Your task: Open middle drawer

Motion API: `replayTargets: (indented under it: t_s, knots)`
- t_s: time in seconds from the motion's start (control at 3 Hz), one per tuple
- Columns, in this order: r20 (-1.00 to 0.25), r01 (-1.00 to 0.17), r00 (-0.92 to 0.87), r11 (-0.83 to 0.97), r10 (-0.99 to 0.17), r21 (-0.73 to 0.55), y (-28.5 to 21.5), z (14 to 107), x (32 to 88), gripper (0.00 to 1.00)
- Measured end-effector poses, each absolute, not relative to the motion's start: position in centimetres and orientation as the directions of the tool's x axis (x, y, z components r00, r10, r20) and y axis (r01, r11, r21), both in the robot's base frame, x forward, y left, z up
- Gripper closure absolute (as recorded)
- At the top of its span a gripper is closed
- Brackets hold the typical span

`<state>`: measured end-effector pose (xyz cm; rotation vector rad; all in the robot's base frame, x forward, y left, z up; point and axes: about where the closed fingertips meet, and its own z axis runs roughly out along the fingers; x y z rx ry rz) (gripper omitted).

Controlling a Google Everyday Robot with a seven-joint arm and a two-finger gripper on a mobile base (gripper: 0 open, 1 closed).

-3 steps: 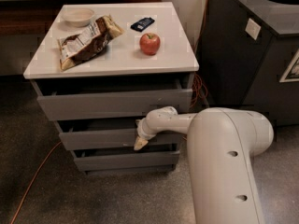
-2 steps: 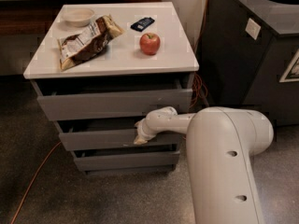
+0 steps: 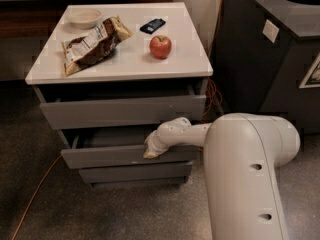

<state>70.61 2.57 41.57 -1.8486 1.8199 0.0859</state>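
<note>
The middle drawer (image 3: 105,157) is the grey flat front below the top drawer of a white-topped cabinet (image 3: 190,54). It stands pulled out a little, and a dark gap with grey interior shows behind its front. My gripper (image 3: 151,153) rests on the upper edge of this front, right of its middle. My white arm (image 3: 250,174) reaches in from the lower right and hides the drawer's right end.
The top drawer (image 3: 120,112) is also partly out, and the short bottom drawer (image 3: 135,173) sits further back. On the top lie an apple (image 3: 160,46), a chip bag (image 3: 92,44), a bowl (image 3: 83,17) and a small dark packet (image 3: 152,25). A dark bin (image 3: 270,54) stands right. An orange cable (image 3: 35,194) lies on the floor.
The middle drawer's front has come forward a little with my gripper on it, and more of the gap behind it shows.
</note>
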Motion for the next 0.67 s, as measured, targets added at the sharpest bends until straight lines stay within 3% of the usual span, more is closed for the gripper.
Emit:
replayTargets:
  t_s: [0.67]
  knots:
    - [-0.414, -0.955, 0.098, 0.031, -0.905, -0.295, 3.6, 41.0, 68.1, 1.0]
